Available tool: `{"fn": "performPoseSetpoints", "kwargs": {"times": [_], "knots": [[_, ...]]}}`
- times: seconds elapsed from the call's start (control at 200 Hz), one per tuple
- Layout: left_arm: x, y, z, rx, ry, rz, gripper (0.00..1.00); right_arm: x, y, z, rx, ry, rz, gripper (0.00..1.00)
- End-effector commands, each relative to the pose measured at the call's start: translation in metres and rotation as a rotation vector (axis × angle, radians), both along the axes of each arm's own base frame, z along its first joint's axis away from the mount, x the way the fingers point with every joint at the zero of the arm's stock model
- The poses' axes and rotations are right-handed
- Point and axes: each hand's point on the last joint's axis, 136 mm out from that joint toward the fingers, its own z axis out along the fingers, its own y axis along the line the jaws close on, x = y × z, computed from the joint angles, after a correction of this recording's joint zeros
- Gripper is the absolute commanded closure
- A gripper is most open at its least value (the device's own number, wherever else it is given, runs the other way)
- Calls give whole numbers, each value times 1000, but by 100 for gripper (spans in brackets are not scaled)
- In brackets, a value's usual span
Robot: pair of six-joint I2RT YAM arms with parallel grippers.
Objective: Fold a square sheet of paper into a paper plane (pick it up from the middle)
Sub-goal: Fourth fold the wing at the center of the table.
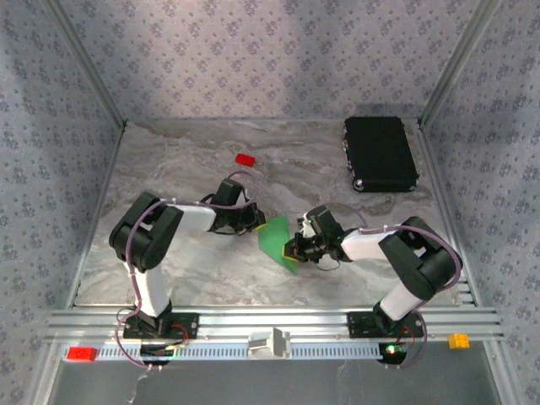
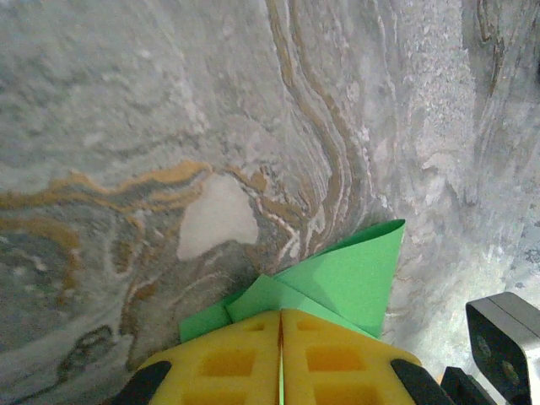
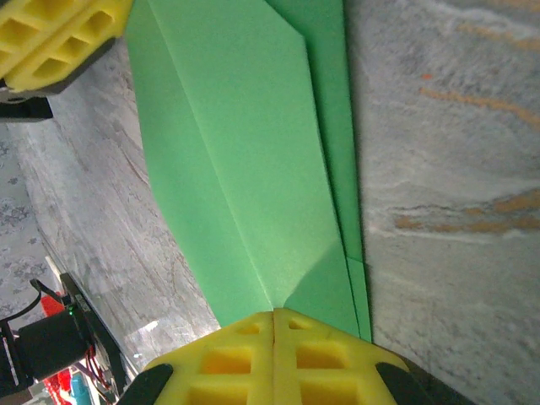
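The bright green sheet of paper (image 1: 277, 243) is held over the marble table between the two arms, folded into overlapping layers with long creases. My left gripper (image 1: 256, 221) is shut on its upper left end. In the left wrist view the yellow fingers (image 2: 228, 359) of my left gripper (image 2: 281, 314) pinch the paper (image 2: 354, 274), whose folded flaps fan out ahead to a point. My right gripper (image 1: 295, 247) is shut on the lower right end. In the right wrist view the paper (image 3: 245, 160) stretches away from my right gripper (image 3: 275, 314) towards the left gripper's yellow fingers (image 3: 59, 38).
A small red block (image 1: 245, 159) lies behind the arms at the middle of the table. A black rectangular case (image 1: 380, 153) sits at the back right. Patterned walls close in three sides. On the front rail are a red block (image 1: 82, 353) and a yellow block (image 1: 458, 341).
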Motion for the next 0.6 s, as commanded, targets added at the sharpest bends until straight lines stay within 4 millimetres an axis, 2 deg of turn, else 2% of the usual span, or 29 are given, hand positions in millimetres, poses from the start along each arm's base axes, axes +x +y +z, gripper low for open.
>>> {"fn": "performPoseSetpoints", "kwargs": {"times": [0.0,0.17,0.365,0.475,0.595], "knots": [[14,16,-7,72,-13,33,91,-33,-33,-39,-157,137,3,98],[20,15,4,68,-25,33,91,-33,-33,-38,-160,137,11,98],[19,15,35,54,-93,36,90,-30,-33,-36,-163,133,14,98],[9,4,47,34,-117,-4,89,-28,-32,-35,-162,129,14,98],[-8,-14,43,22,-106,-65,89,-26,-31,-33,-162,126,13,98]]}}
